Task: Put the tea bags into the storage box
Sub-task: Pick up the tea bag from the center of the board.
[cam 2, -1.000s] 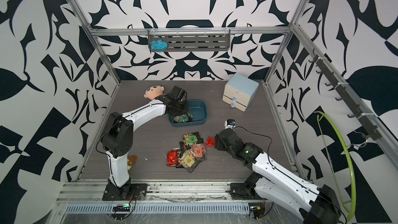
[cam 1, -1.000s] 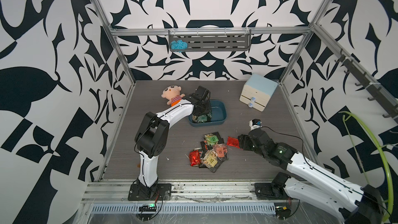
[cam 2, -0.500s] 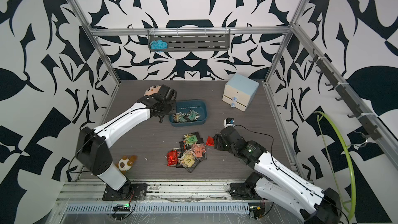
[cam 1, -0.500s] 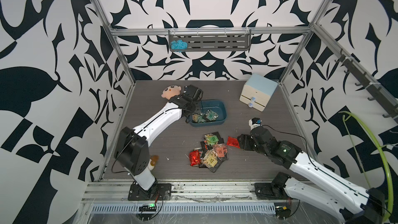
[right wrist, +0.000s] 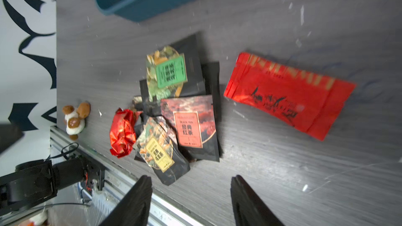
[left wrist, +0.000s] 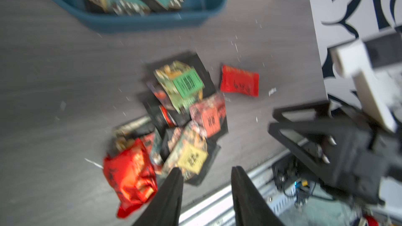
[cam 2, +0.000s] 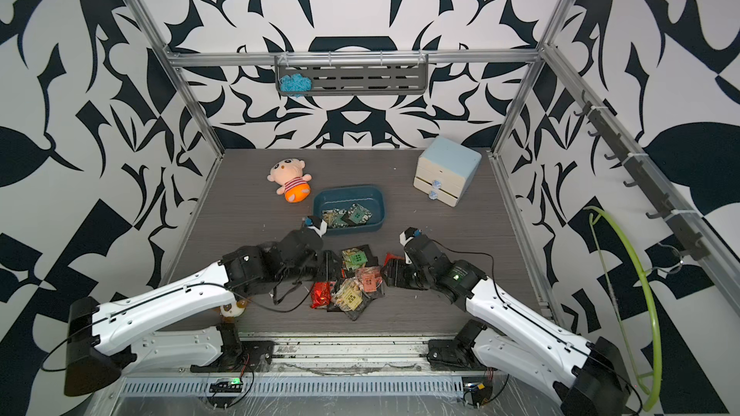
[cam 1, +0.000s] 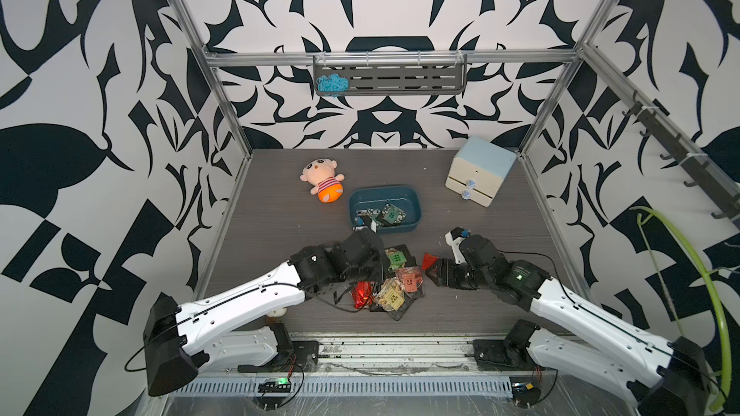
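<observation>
The right gripper (right wrist: 191, 179) hangs low over the table (cam 1: 280, 242) with its jaws spread and nothing between them. Just ahead of it, set apart from the heap, a lone red sachet (right wrist: 287, 96) lies flat on the wood. Its long axis runs nearly along the line from one finger to the other, so pinching it across the short side would likely call for a turn of the wrist. The left gripper (left wrist: 206, 171), likewise parted and empty, sits at the opposite side of the pile of tea bags (cam 1: 394, 286), closest to a crumpled red one (left wrist: 130, 177). The lone sachet is thus the right arm's to take, the pile's other edge the left's. The storage box (cam 1: 384, 196) stands beyond the pile toward the back wall, a few sachets (cam 1: 386, 214) already inside.
</observation>
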`<state>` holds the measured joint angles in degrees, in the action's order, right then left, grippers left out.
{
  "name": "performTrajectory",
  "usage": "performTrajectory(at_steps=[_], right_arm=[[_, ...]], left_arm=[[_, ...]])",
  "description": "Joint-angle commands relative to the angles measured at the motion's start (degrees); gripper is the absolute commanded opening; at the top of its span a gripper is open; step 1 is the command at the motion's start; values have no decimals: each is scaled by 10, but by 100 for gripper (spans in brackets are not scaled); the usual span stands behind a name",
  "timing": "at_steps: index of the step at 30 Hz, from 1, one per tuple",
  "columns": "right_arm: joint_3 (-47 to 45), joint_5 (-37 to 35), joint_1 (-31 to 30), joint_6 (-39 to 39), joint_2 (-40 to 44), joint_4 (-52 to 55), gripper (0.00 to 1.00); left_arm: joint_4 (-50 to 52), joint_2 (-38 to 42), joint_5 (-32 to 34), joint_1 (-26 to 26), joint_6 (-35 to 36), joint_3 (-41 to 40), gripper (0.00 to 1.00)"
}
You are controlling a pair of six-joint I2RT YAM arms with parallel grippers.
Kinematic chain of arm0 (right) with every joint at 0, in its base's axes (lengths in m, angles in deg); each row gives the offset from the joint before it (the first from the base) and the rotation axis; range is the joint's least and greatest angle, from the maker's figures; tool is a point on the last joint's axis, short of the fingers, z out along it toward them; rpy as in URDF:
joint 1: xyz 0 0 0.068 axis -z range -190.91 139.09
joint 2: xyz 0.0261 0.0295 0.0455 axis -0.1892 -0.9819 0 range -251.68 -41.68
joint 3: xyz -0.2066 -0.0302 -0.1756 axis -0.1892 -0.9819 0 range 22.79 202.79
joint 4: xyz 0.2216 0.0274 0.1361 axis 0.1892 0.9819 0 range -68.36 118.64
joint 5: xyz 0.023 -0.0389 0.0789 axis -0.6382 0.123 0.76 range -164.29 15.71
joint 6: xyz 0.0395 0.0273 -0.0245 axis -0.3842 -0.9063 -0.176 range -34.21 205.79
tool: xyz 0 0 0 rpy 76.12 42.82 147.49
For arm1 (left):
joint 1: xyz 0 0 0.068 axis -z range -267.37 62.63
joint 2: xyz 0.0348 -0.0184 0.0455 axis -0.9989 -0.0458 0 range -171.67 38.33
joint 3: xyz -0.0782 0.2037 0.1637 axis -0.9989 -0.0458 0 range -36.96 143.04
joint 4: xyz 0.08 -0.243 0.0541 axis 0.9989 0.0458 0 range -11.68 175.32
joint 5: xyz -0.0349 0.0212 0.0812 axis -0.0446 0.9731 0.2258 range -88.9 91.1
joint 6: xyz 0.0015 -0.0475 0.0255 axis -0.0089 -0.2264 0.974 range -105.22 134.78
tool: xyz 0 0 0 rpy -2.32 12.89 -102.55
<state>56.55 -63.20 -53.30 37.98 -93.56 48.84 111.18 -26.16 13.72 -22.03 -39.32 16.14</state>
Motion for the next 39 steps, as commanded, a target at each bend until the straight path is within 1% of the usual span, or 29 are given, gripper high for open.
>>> performTrajectory(at_steps=[1,3,6,11,15,23,29,33,39], right_arm=[[-24,34,-9,-32,2,-44,60],[-41,36,-14,-43,2,-62,58],[-55,39,-33,-42,-4,-91,55],[-57,8,-71,-30,-24,-91,51],[-69,5,-85,-37,-39,-114,48],[-83,8,-103,-45,-74,-161,47],[-75,10,-116,-47,-112,-185,46],[-70,10,-123,-48,-135,-199,46],[-61,13,-132,-53,-158,-210,44]], left_arm=[[-19,-10,60,50,-83,-37,38],[-34,-28,69,74,-110,-52,33],[-64,-57,81,98,-137,-64,30],[-87,-120,81,101,-173,-65,23],[-104,-153,77,101,-196,-73,20],[-131,-164,81,99,-227,-107,20],[-129,-173,82,89,-239,-123,19],[-153,-166,83,85,-245,-143,19],[-159,-166,81,81,-253,-154,19]])
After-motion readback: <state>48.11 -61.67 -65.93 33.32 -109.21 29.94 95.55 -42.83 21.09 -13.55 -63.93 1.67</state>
